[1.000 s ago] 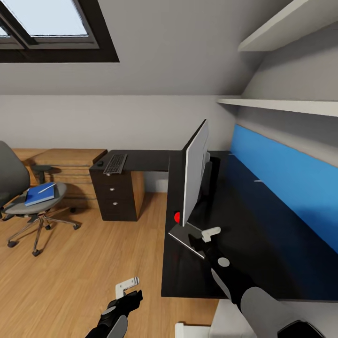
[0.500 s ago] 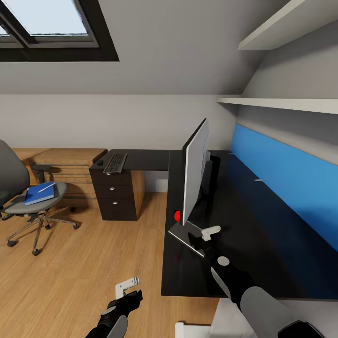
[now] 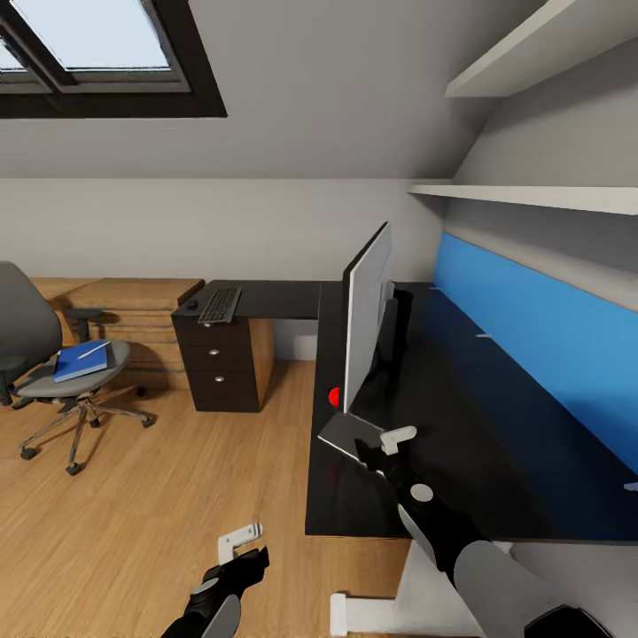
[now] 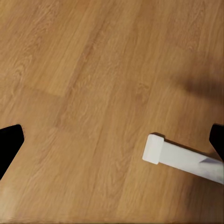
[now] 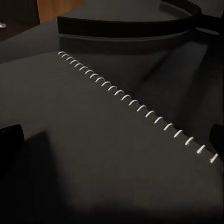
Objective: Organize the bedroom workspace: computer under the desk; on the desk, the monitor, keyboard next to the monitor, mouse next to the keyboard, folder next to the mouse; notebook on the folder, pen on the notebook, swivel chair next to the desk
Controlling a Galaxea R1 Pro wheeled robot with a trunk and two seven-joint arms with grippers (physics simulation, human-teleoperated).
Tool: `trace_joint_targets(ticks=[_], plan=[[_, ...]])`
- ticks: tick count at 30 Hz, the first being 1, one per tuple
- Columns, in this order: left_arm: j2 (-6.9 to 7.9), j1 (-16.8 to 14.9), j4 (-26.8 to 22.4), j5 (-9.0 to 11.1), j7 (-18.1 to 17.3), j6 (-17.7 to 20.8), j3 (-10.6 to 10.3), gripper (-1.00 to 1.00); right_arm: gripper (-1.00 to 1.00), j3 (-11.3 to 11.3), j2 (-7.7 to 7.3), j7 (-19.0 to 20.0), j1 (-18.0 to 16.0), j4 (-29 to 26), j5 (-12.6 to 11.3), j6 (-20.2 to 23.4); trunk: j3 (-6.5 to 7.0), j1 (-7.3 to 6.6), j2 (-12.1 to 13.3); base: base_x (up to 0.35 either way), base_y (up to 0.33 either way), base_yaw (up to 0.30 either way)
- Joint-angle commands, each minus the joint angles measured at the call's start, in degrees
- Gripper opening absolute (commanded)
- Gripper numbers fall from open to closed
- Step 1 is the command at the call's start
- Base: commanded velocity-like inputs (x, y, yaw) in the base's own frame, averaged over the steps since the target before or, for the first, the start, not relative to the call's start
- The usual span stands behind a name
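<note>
The monitor (image 3: 366, 323) stands on the black bench (image 3: 461, 425), seen nearly edge-on, w/ its grey back showing. At its foot lies a grey spiral notebook (image 3: 347, 440), near the bench's front edge. The right end effector (image 3: 383, 446) is low over that notebook. In the right wrist view the notebook (image 5: 116, 154) w/ its white rings is just below, & the dark fingertips (image 5: 10, 140) sit far apart at both edges, so it's wide & holding nothing.

The keyboard (image 3: 219, 305) & the small black mouse (image 3: 191, 304) lie side by side on the far arm of the bench, above the drawers (image 3: 214, 372).

The swivel chair (image 3: 62, 372) stands well apart from the bench, on the wood floor (image 3: 151, 496). The blue folder (image 3: 80, 361) lies on its seat w/ the white pen (image 3: 92, 350) on top.

The left end effector (image 3: 241, 540) hangs over the floor. In the left wrist view its fingertips (image 4: 9, 142) are far apart: wide, nothing held, w/ a white bench foot (image 4: 184, 159) below.
</note>
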Motion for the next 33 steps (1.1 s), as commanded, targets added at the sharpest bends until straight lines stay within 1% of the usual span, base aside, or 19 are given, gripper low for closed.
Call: trace_joint_targets(ticks=[1, 16, 23, 33], plan=[[0.03, -0.04, -0.09, 0.35, 0.42, 0.14, -0.13, 1.00, 1.00, 0.56, -0.04, -0.08, -0.03, 4.39, -0.49, -0.19, -0.07, -0.02, -0.03, -0.155, 0.000, 0.000], [0.03, -0.04, -0.09, 0.35, 0.42, 0.14, -0.13, 1.00, 1.00, 0.56, -0.04, -0.08, -0.03, 4.36, -0.48, -0.19, -0.07, -0.02, -0.03, -0.037, 0.000, 0.000], [0.03, -0.04, -0.09, 0.35, 0.42, 0.14, -0.13, 1.00, 1.00, 0.56, -0.04, -0.08, -0.01, 4.35, -0.47, -0.19, -0.07, -0.02, -0.03, -0.210, 0.000, 0.000], [0.03, -0.04, -0.09, 0.35, 0.42, 0.14, -0.13, 1.00, 1.00, 0.56, -0.04, -0.08, -0.03, 4.35, -0.45, -0.19, -0.07, -0.02, -0.03, -0.088, 0.000, 0.000]])
